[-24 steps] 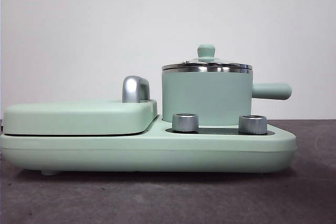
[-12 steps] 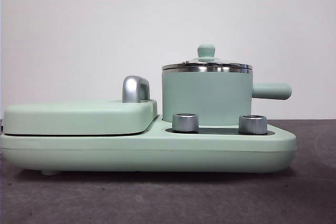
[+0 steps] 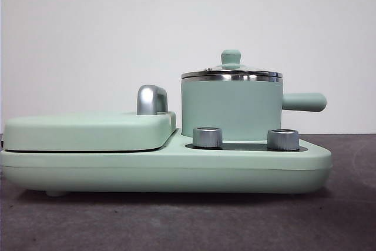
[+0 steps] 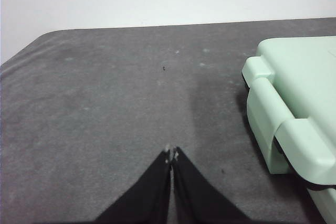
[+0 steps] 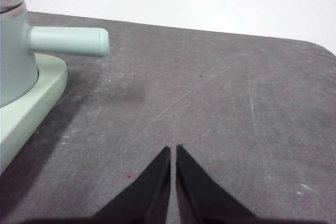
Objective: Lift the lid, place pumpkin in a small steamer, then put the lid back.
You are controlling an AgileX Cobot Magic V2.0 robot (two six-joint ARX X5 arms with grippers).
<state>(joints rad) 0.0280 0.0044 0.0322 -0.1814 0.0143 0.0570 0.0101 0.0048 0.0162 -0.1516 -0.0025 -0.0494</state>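
Note:
The small steamer [image 3: 231, 109], a mint-green pot with a stubby side handle [image 3: 304, 102], stands on the right half of a long appliance base [image 3: 164, 171]. The lid [image 3: 231, 72] rests on it, its mint knob [image 3: 231, 57] on top. The right wrist view catches the steamer [image 5: 13, 56] and its handle [image 5: 68, 42] at the edge. My left gripper [image 4: 171, 154] hovers shut over bare grey table beside the appliance's hinged end [image 4: 286, 114]. My right gripper [image 5: 172, 149] is shut over the table, off the steamer's handle side. The pumpkin is out of view.
A wide flat mint-green griddle cover [image 3: 88, 130] with a chrome handle [image 3: 151, 99] fills the base's left half. Two silver knobs [image 3: 207, 137] [image 3: 282, 139] stand in front of the steamer. Grey table [image 5: 220, 98] spreads beyond both ends; a white wall stands behind.

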